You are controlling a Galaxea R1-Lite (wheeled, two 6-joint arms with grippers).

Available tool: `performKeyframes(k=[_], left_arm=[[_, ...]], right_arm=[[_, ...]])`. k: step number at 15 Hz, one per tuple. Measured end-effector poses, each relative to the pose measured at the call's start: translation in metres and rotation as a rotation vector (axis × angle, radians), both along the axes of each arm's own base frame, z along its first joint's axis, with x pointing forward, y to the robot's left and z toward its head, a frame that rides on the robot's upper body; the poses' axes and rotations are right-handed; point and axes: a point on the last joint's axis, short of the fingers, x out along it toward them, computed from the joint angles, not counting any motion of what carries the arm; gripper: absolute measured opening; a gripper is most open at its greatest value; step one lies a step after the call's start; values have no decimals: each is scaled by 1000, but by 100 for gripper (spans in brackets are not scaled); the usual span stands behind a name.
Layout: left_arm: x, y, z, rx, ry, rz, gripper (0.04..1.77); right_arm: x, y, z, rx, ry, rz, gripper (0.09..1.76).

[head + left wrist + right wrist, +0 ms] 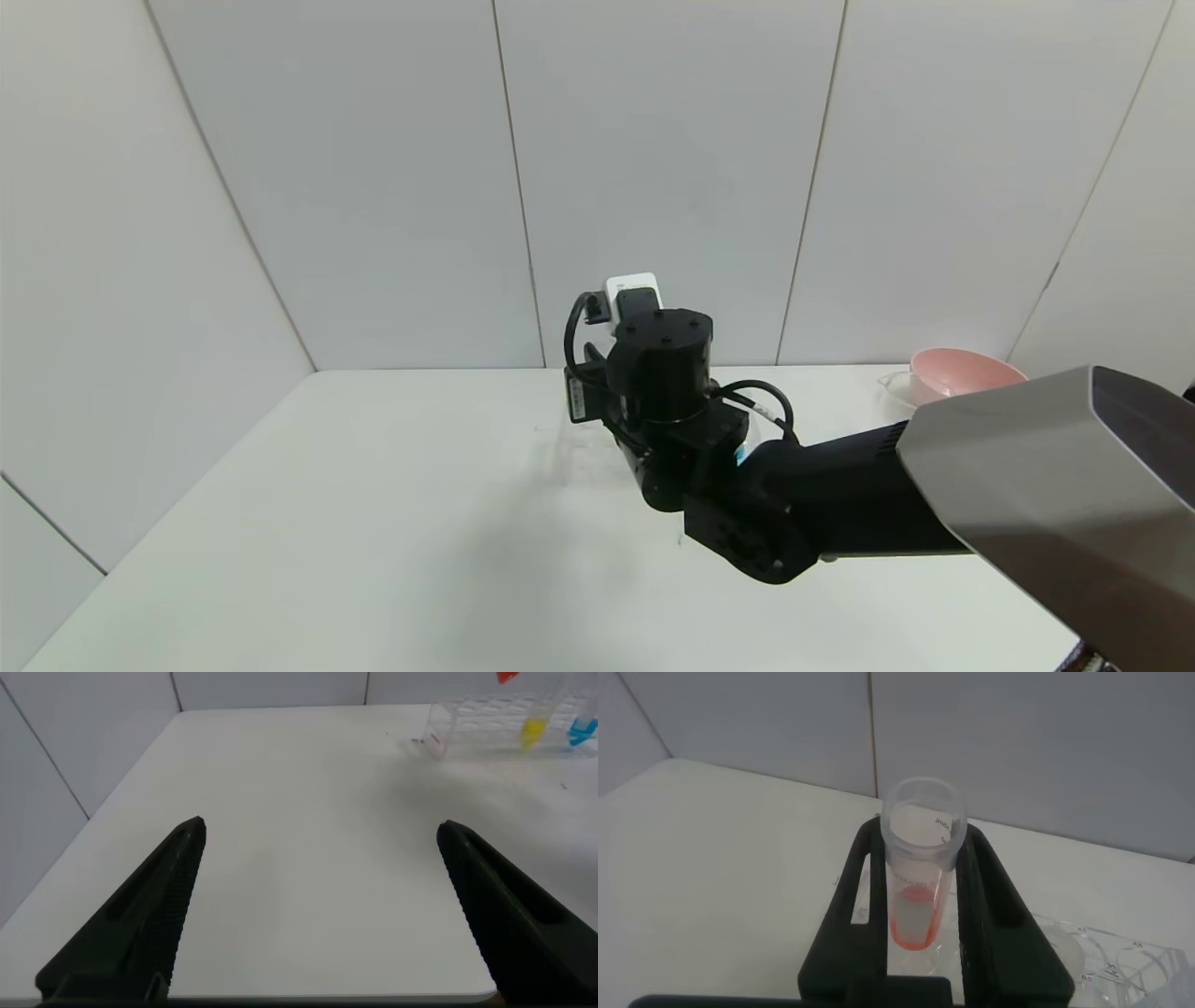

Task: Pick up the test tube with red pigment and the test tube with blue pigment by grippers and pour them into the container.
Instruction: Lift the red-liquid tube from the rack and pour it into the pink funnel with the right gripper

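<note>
My right gripper is shut on the test tube with red pigment and holds it upright above the clear rack. The tube's open mouth faces the wrist camera and orange-red liquid sits at its bottom. In the head view my right wrist hides the jaws and the tube. The test tube with blue pigment stands in the rack beside a tube with yellow liquid. A clear spouted vessel, apparently the container, stands at the back right. My left gripper is open and empty over the table's near part.
A pink bowl stands at the back right, against the clear vessel. White walls close the table at the back and on the left. My right arm lies across the table's right half.
</note>
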Motion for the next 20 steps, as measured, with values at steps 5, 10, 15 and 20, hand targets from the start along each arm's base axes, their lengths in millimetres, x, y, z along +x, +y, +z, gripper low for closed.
performKeyframes(k=[5, 10, 15, 20], left_arm=[[0, 0, 0, 0, 0, 0, 176], [0, 0, 0, 0, 0, 0, 176], [0, 0, 0, 0, 0, 0, 176], [0, 0, 0, 0, 0, 0, 176]], right_arm=[[-20, -20, -1, -64, 48, 82, 49], [-57, -78, 10, -110, 134, 244, 49], [-70, -186, 28, -104, 240, 319, 49], [-69, -295, 40, -111, 203, 294, 49]])
